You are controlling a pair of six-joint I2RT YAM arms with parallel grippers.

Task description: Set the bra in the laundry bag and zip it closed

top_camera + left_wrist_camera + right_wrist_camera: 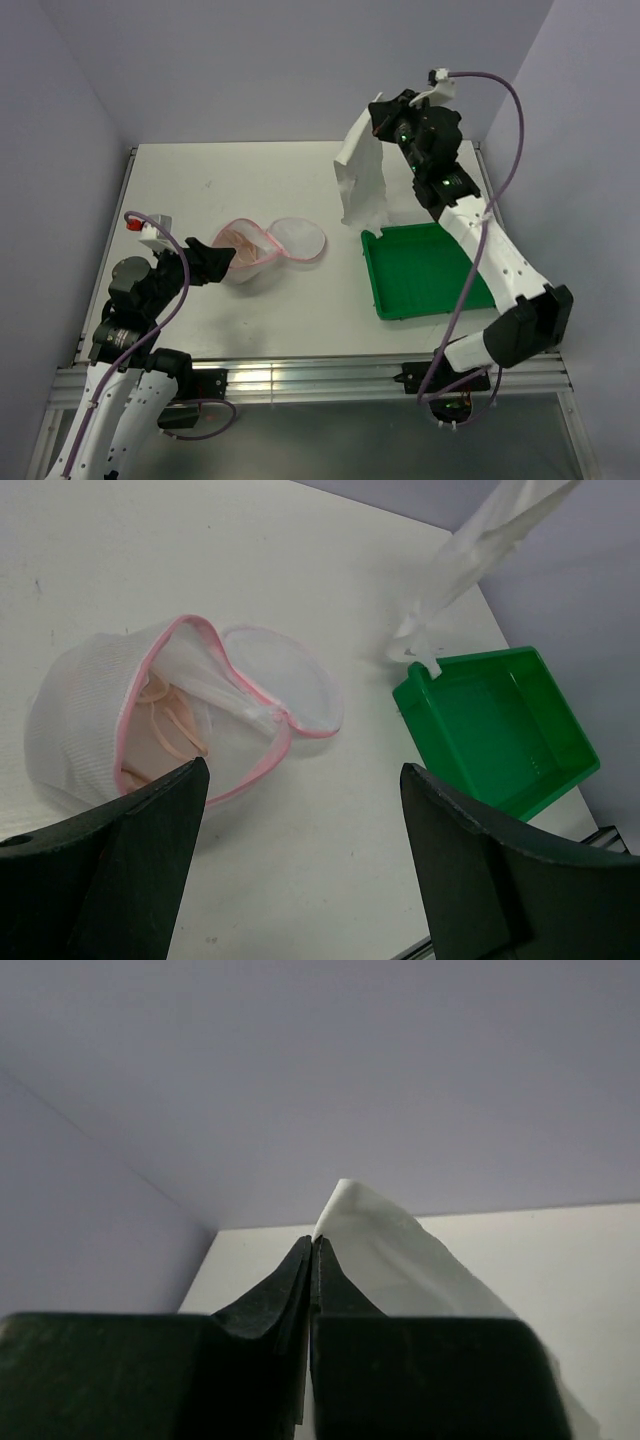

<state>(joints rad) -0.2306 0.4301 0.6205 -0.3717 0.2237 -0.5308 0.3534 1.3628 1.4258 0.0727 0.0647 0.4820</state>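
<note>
The laundry bag [272, 246] lies open on the table, two white mesh halves with pink trim. The peach-pink bra [158, 728] sits inside the left half [90, 715]; the other half [285, 680] lies flat beside it. My left gripper [216, 262] hovers open at the bag's near left side, and in the left wrist view its gripper [303, 772] frames bare table just right of the bag. My right gripper [378, 116] is raised at the back right, shut on the top corner of a white cloth [362, 185] that hangs down from it. The right wrist view shows the gripper [314, 1242] pinching the cloth [400, 1260].
A green rectangular tray [374, 272] stands right of the bag, under the hanging cloth's lower end. Purple walls close in the table at the back and both sides. The metal rail runs along the near edge.
</note>
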